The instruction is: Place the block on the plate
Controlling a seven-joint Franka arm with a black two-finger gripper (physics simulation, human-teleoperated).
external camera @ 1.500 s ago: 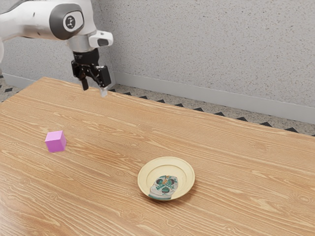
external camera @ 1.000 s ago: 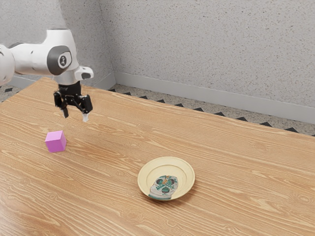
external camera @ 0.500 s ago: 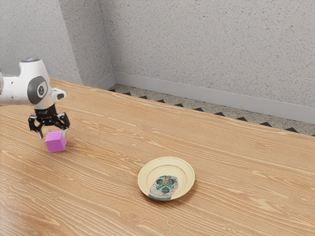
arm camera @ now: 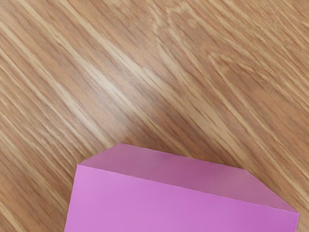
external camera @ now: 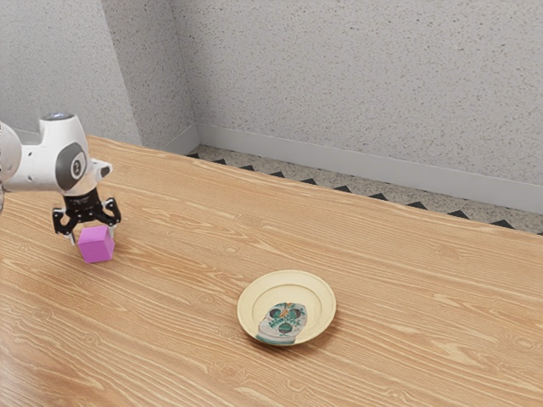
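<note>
The black gripper is low over the table at the exterior view's left, its fingers apart, one on either side of the pink block. The block hides part of the space between them, and no grip on it is visible. It stands upright on the wood. In the wrist view the block is large and close under the hand, turned a little. A round cream plate with a skull-like picture lies apart from the block, toward the exterior view's middle.
The wooden table reaches across the exterior view, with its far edge running along a speckled wall. Bare wood lies between the block and the plate.
My hand has come down from above the table's far part toward the exterior view's left, to the block; over the last half second it moved only slightly. Block and plate kept their places.
</note>
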